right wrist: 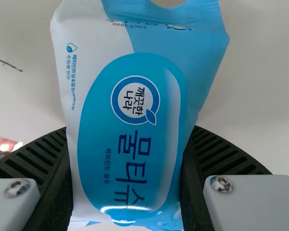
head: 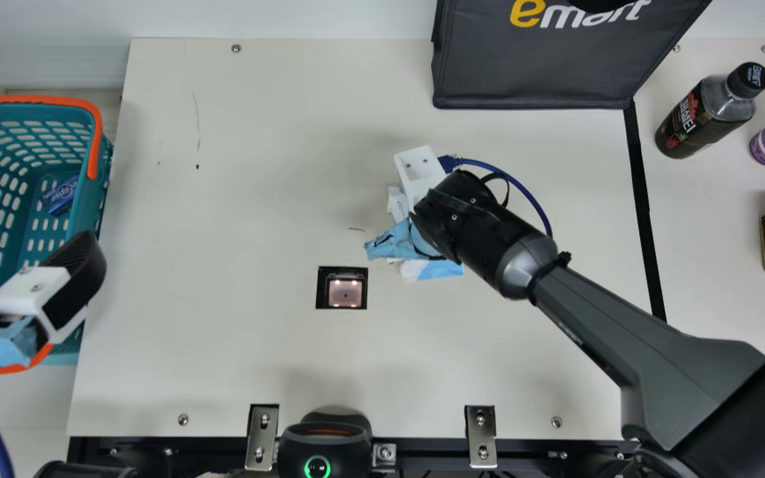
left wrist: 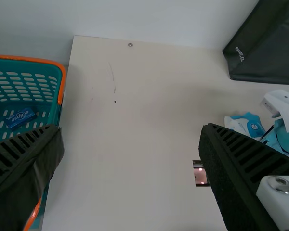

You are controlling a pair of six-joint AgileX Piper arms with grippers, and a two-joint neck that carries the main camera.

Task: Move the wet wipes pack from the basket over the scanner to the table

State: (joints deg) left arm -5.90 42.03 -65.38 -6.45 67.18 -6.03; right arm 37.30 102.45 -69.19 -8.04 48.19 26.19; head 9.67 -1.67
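Pack of wet wipes [right wrist: 130, 120] pinched between both ribbed fingers of right gripper [head: 420, 174], near lit scanner [head: 345, 292], on its right in main view; contact with table [head: 223, 199] impossible to tell. Left gripper [head: 30, 255] at basket [head: 30, 99] side, fingers spread apart. Small blue packet [head: 60, 194] inside basket. Black bag [head: 535, 73] at table's far edge, dark bottle [head: 691, 123] beside.

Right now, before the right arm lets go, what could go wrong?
The wet wipes pack looks soft, so it may slip or twist in the right end effector. The blue cable looping beside that arm could snag. Released too near, the pack might cover the scanner in the table.
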